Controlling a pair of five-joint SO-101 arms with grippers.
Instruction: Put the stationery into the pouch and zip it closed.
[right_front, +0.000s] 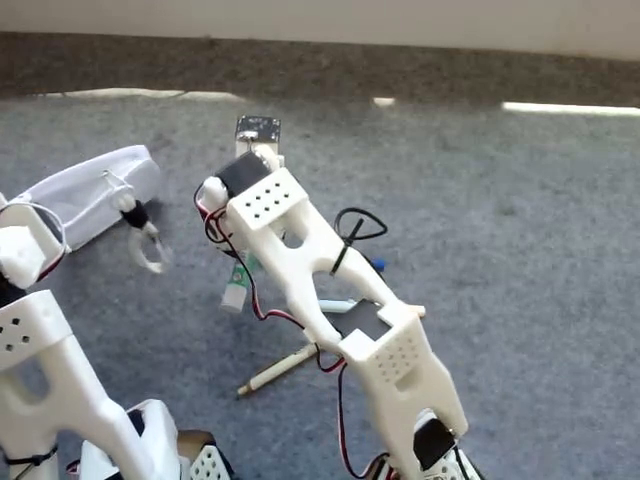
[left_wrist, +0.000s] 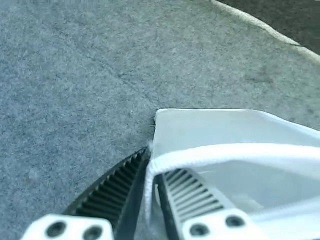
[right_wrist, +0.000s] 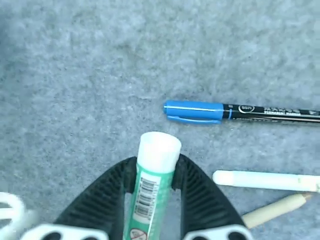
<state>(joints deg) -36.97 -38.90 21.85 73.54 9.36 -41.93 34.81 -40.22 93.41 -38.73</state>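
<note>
Barely started, you have the left gripper (left_wrist: 151, 162) pinching the pouch (left_wrist: 225, 130) rim at far left, the right gripper (right_wrist: 156, 167) clamped on the glue stick (right_wrist: 158, 146) mid-table, and pen (right_wrist: 195, 111), white stick (right_wrist: 260, 180) and pencil (right_wrist: 275, 209) lying loose

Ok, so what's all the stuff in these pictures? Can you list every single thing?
pouch: one, white, held up at the left of the high view, its edge between the left jaws
glue stick: one, green with a white cap, between the right jaws
marker: one, blue cap and black barrel, lying on the carpet
white pen: one, white, lying near the marker
pencil: one, cream, lying by the white pen
carpet: one, grey, under everything
arms: two, white, left arm at the pouch, right arm over the pens
</note>
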